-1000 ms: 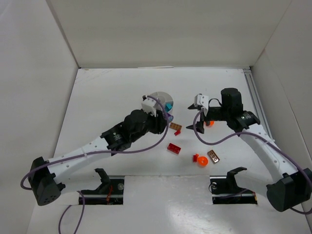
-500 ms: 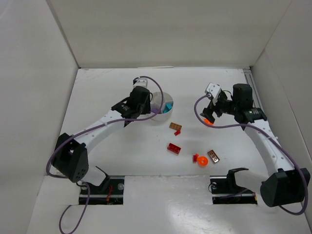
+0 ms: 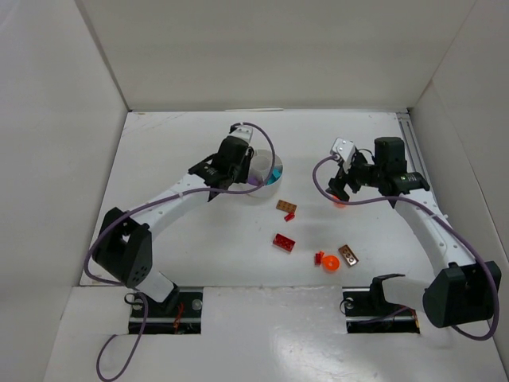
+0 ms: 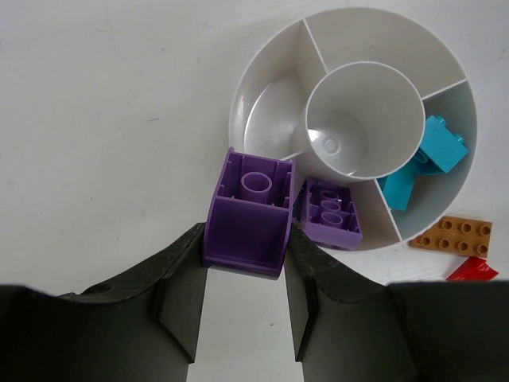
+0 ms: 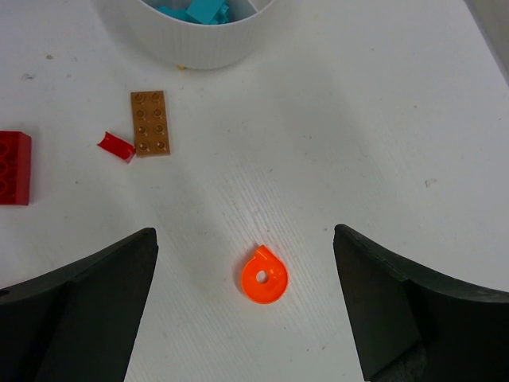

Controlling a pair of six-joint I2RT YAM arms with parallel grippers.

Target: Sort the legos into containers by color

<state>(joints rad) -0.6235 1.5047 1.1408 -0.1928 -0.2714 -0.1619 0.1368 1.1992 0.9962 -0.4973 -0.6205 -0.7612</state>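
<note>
Left end effector point(image 4: 245, 247) grips a purple brick point(image 4: 250, 207) at the dish point(image 4: 382, 36) rim: clear the wall, release over the purple wedge point(image 4: 266, 119). Right end effector point(image 5: 244, 232) hangs open above an orange piece point(image 5: 263, 276)

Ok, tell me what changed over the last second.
The left end effector, shut on a purple plastic lego brick, swung left from the near side of the white round divided dish to its left rim. The right end effector, open, shifted slightly right and away, above the orange round flat piece. No grab or release shows. The dish and the loose red rectangular brick stayed put.
</note>
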